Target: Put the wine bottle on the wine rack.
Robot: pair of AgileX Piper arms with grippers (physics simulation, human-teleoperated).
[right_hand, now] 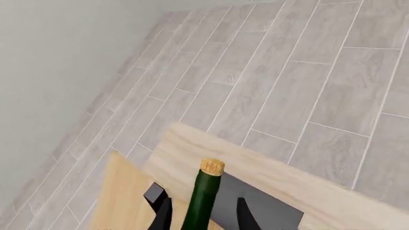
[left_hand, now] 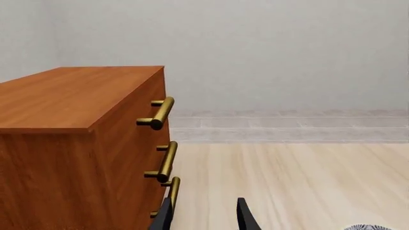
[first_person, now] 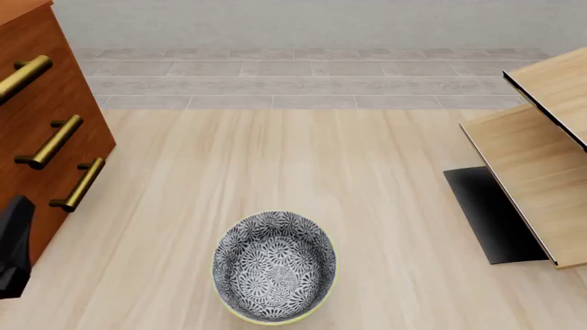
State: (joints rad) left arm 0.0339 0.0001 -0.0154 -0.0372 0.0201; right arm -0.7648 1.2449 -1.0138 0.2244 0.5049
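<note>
Back wall (left_hand: pixel 288 52) plain pale grey, matt, evenly lit; no hard shadows anywhere. Floor (first_person: pixel 312 69) beyond the table laid in grey, stone-like oblong tiles with thin pale joints; the same tiles show in the right wrist view, running up to the wall. Table top (first_person: pixel 275 158) light wood, grain running away from the near side. At the left stands a reddish-brown cabinet (first_person: pixel 46 103) (flat top, visible wood grain); three brass bar handles (first_person: pixel 53 141) on its front, one under the other, each on two short posts.
</note>
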